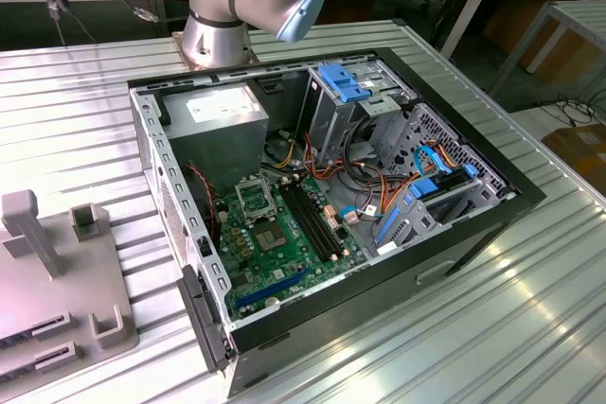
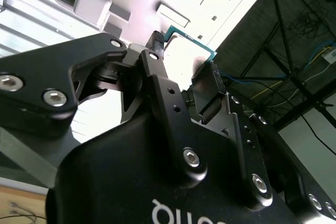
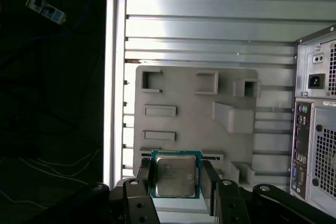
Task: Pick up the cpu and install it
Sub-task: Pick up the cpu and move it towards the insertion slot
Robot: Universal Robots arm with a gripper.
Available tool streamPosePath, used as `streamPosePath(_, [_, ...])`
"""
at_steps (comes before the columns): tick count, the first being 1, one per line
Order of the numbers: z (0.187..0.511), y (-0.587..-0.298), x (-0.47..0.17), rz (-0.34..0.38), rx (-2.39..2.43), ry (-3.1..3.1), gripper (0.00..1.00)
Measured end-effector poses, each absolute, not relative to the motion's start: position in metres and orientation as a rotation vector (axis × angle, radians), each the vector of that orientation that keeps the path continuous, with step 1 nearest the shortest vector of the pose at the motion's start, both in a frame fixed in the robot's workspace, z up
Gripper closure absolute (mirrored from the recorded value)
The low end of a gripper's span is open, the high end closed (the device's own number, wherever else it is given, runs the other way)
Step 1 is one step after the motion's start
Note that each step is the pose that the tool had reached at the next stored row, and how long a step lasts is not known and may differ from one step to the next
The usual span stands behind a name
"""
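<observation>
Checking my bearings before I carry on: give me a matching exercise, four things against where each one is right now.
Things:
1. cpu
2. socket
3. power supply
4. grey plate

Places:
A. on the table, at the exterior view's left of the case
B. on the green board inside the case
C. held in the end effector
D. in the case's corner nearest the arm's base

Pairs: 1-C; 2-B; 3-D; 4-A
</observation>
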State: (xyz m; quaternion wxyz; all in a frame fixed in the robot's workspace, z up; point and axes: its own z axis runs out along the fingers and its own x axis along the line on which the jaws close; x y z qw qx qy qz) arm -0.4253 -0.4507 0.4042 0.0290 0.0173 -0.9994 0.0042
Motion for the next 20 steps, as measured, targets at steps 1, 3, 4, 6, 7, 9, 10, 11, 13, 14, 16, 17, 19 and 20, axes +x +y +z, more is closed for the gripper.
streamPosePath(1, [0.404, -0.451, -0.424, 0.013, 0.053, -3.083, 0.53])
streamPosePath(3, [0.404, -0.451, -0.42, 0.013, 0.053, -3.083, 0.53])
streamPosePath(4, [0.404, -0.451, -0.419, 0.013, 0.053, -3.083, 0.53])
streamPosePath(6, [0.404, -0.451, -0.417, 0.013, 0.053, -3.083, 0.53])
streamPosePath(7, [0.404, -0.451, -0.416, 0.013, 0.053, -3.083, 0.53])
streamPosePath(9, [0.404, -0.451, -0.414, 0.013, 0.053, -3.083, 0.53])
streamPosePath(10, [0.404, -0.451, -0.412, 0.013, 0.053, -3.083, 0.53])
streamPosePath(11, [0.404, -0.451, -0.41, 0.013, 0.053, -3.083, 0.53])
streamPosePath(13, [0.404, -0.451, -0.407, 0.013, 0.053, -3.083, 0.53])
streamPosePath(14, [0.404, -0.451, -0.406, 0.013, 0.053, -3.083, 0.53])
streamPosePath(16, [0.404, -0.451, -0.404, 0.013, 0.053, -3.083, 0.53])
streamPosePath(17, [0.404, -0.451, -0.403, 0.013, 0.053, -3.083, 0.53])
streamPosePath(19, [0.404, -0.451, -0.4, 0.013, 0.053, -3.083, 0.53])
streamPosePath(20, [0.404, -0.451, -0.399, 0.013, 0.053, -3.083, 0.53])
